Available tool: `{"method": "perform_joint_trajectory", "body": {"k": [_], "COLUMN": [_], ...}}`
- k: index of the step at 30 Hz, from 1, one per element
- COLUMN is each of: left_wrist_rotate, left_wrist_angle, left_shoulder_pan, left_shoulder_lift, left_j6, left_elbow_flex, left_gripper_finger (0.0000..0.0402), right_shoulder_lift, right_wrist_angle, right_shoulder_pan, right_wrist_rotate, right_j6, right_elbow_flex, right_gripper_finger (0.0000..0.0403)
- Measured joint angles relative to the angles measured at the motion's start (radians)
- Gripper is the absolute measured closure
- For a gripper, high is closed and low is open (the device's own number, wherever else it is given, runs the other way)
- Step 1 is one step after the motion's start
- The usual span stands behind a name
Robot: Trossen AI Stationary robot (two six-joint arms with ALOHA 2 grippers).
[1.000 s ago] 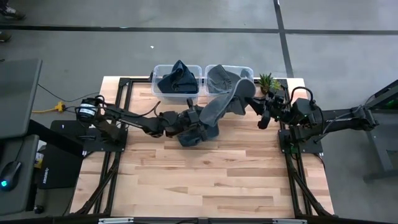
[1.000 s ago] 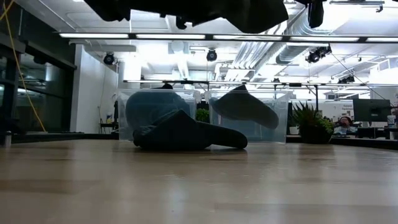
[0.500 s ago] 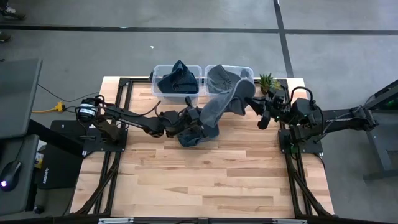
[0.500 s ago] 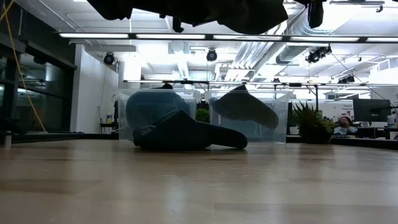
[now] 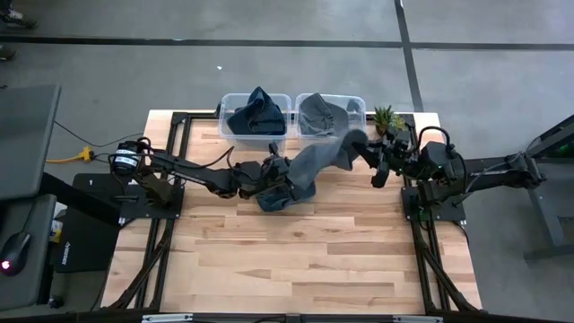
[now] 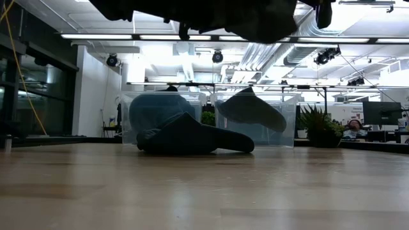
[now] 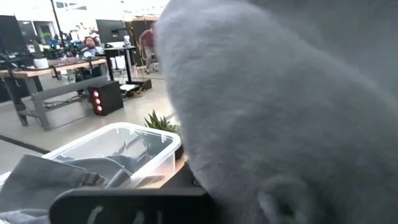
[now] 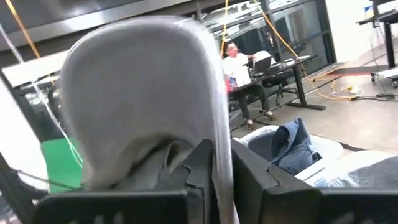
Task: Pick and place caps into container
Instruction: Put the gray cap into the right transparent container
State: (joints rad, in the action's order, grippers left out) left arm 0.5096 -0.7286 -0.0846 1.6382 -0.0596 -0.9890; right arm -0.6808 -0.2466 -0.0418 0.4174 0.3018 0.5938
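Observation:
A light grey cap (image 5: 318, 160) hangs in the air between my two grippers, above the table's far middle. My left gripper (image 5: 289, 170) is shut on its left end, and my right gripper (image 5: 366, 151) is starting to open on its right end. In the low view this cap (image 6: 255, 16) shows only as a dark mass along the top. Below it, a dark slate-blue cap (image 5: 273, 199) lies flat on the table. Another dark cap (image 5: 256, 115) sits in the left clear bin (image 5: 224, 100), and a grey one (image 5: 318, 112) in the right bin (image 5: 359, 100). My left gripper holds the grey cap at its left end (image 5: 299, 172), reaching in level from the table's left. The cloth (image 7: 280, 124) fills the right part of the wrist view, and a finger shows at the bottom. The cap is lifted clear of the table. My right gripper has a thin edge of the cap (image 8: 216, 168) between its two fingers (image 8: 199, 168), coming roughly level from the table's right. The cap's body (image 8: 143, 93) bulges up ahead of the fingers. One layer or several, I cannot tell.
A small potted plant (image 5: 387, 117) stands at the far right, beside the right bin and close to my right gripper. The two bins sit side by side along the far edge. Bare wood (image 5: 296, 260) covers the near half of the table.
The right-hand part of the grey cap, which rose over the right bin's near rim, has dropped and now sits lower, next to my right gripper. Both arms have stayed in place, and the dark cap on the table has not moved.

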Motion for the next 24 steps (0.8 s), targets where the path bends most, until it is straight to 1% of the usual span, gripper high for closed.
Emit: {"method": "perform_joint_trajectory", "body": {"k": [6,10,12,14,16,19,21,24], "left_wrist_rotate": [0.003,0.003,0.005,0.005,-0.021,-0.132,-0.241,-0.413], "left_wrist_angle": [0.016,0.083,0.139,0.156,0.195,0.261,0.323,0.473], "left_shoulder_pan": [0.000,0.000,0.000,0.004,0.014,0.043,0.072,0.117], "left_shoulder_lift": [0.000,-0.002,-0.024,-0.032,-0.033,-0.059,-0.063,-0.057], "left_j6": [0.047,0.097,0.112,0.123,0.136,0.184,0.236,0.293], "left_elbow_flex": [0.000,0.000,0.002,-0.001,0.000,-0.003,-0.026,-0.069], "left_gripper_finger": [0.0398,0.0399,0.0399,0.0399,0.0399,0.0399,0.0399,0.0399], "right_shoulder_lift": [0.008,0.032,0.052,0.073,0.093,0.120,0.128,0.127], "right_wrist_angle": [0.002,0.002,0.001,-0.002,-0.002,-0.001,0.015,0.060], "right_shoulder_pan": [0.000,0.000,0.000,0.000,0.000,0.000,0.000,-0.010], "right_wrist_rotate": [-0.005,0.012,0.030,0.047,0.048,0.044,0.029,-0.014], "right_j6": [-0.066,-0.177,-0.239,-0.298,-0.358,-0.440,-0.485,-0.545], "right_elbow_flex": [0.000,0.000,0.000,0.000,0.000,0.000,0.000,0.001], "right_gripper_finger": [0.0336,0.0325,0.0320,0.0315,0.0312,0.0312,0.0311,0.0311]}}
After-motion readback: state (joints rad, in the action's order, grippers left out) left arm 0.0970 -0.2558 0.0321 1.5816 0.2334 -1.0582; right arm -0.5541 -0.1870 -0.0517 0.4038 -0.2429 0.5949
